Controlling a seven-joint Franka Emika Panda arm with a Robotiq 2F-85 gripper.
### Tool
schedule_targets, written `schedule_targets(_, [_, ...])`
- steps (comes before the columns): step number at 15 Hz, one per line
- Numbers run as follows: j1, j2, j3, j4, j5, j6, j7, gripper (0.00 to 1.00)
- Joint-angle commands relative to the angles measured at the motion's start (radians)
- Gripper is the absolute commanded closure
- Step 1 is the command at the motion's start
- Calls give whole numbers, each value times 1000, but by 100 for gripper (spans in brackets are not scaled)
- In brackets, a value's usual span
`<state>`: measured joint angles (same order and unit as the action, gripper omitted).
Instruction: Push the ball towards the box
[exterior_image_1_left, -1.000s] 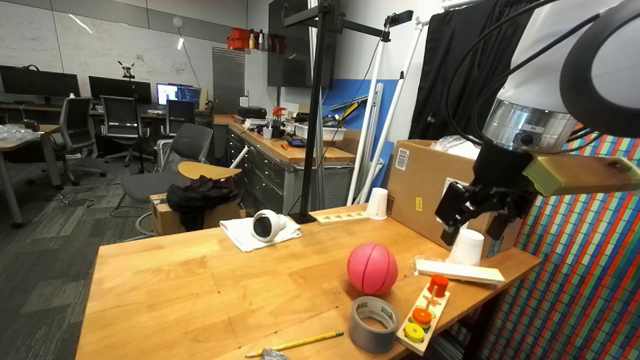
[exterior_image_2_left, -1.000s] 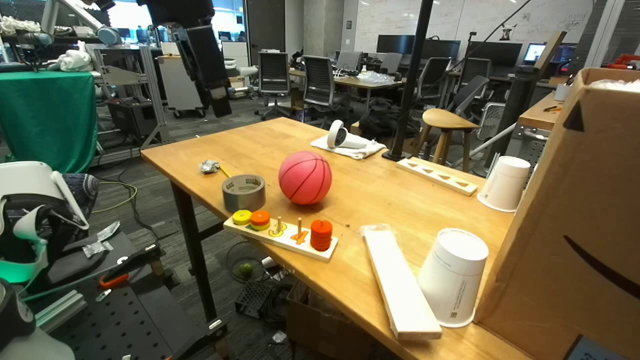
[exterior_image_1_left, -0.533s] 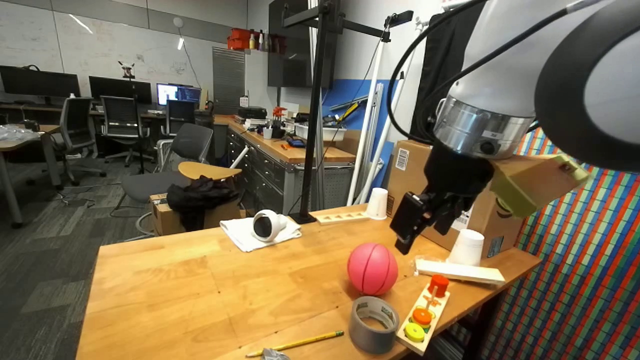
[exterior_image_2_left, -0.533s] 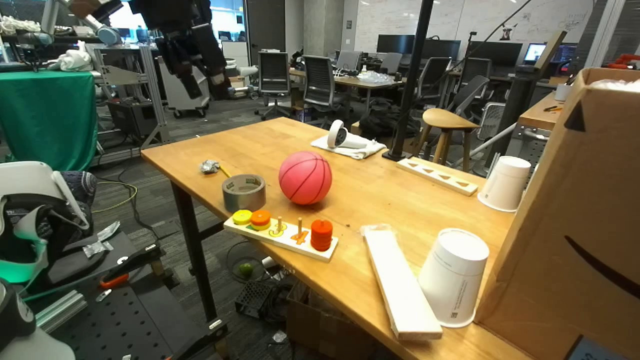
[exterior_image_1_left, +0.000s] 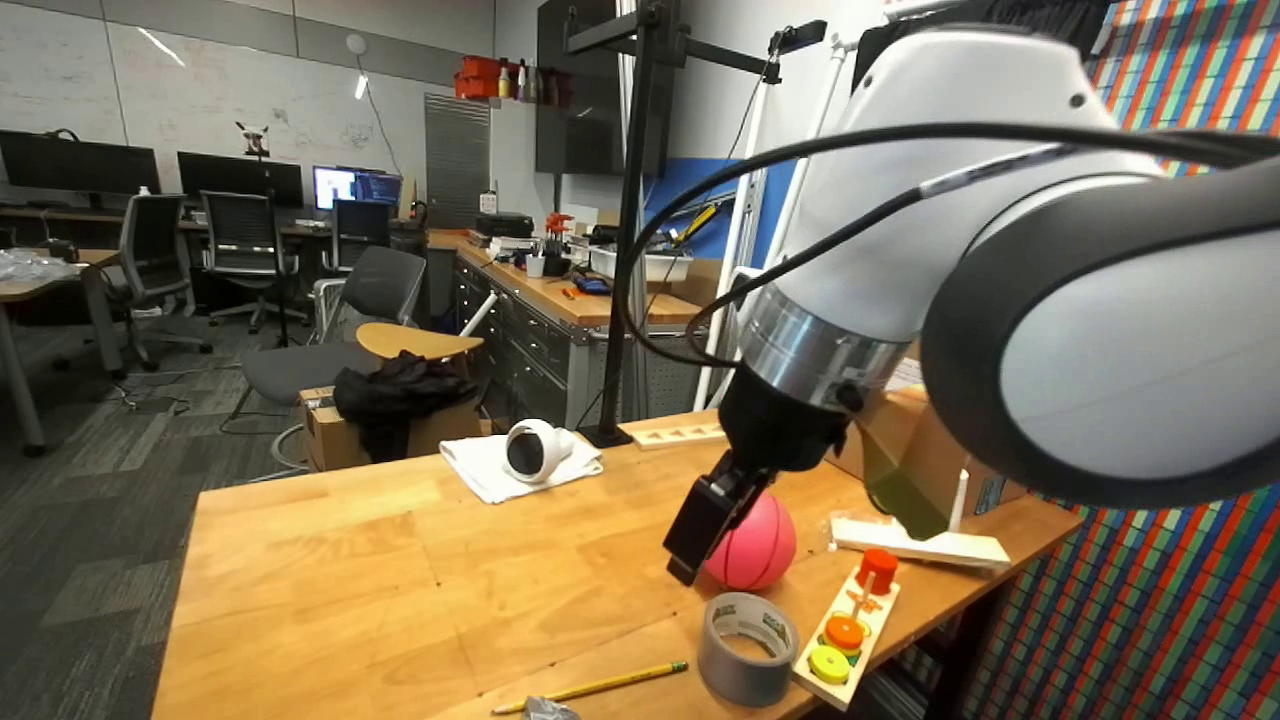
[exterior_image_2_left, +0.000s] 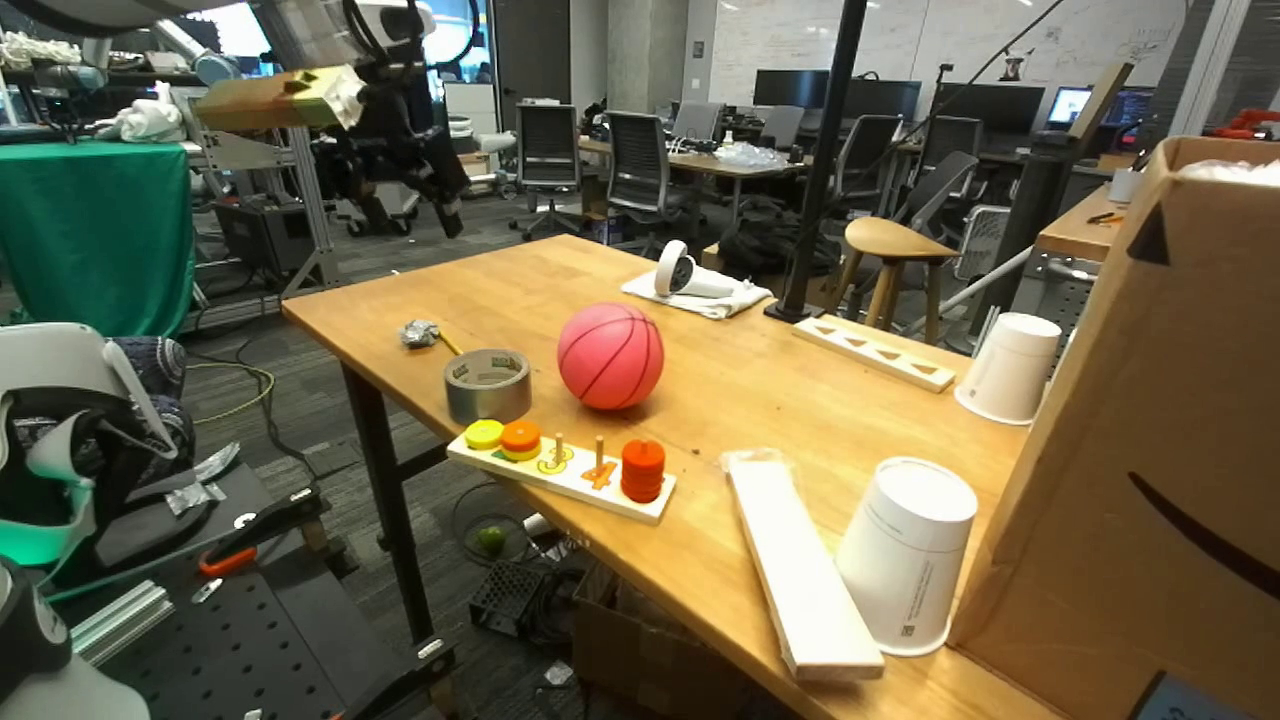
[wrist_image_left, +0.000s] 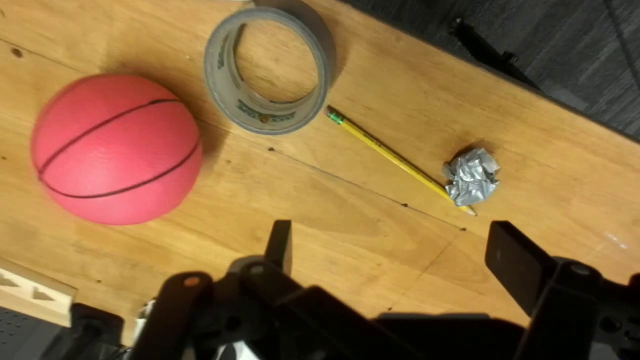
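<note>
Hovering nr ball (wrist_image_left: 117, 150), gripper (wrist_image_left: 390, 245) gapes over open tbl (wrist_image_left: 360, 222).

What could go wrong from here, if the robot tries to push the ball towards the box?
The round ball could roll off line and run into the stacking toy, which lies close by.

An upturned white cup stands near the box; the ball might knock it over.

The open gripper may catch the tape roll, because this sits just beside the ball.
</note>
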<state>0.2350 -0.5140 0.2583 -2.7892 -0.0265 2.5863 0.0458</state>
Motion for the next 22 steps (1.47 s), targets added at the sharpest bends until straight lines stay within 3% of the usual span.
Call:
schedule_targets(1, [100, 213, -109, 62, 76, 122, -202, 0])
schedule_targets(4, [212, 336, -227, 135, 214, 81, -427, 0])
schedule_targets(8, [111, 417, -228, 230, 320, -83, -612, 0])
schedule_targets(14, [-93, 489, -255, 327, 188, -246, -558, 0])
schedule_targets(18, [-198, 301, -300, 240, 150, -158, -563, 0])
schedule_targets(22, [-231, 85, -327, 156, 132, -114, -512, 0])
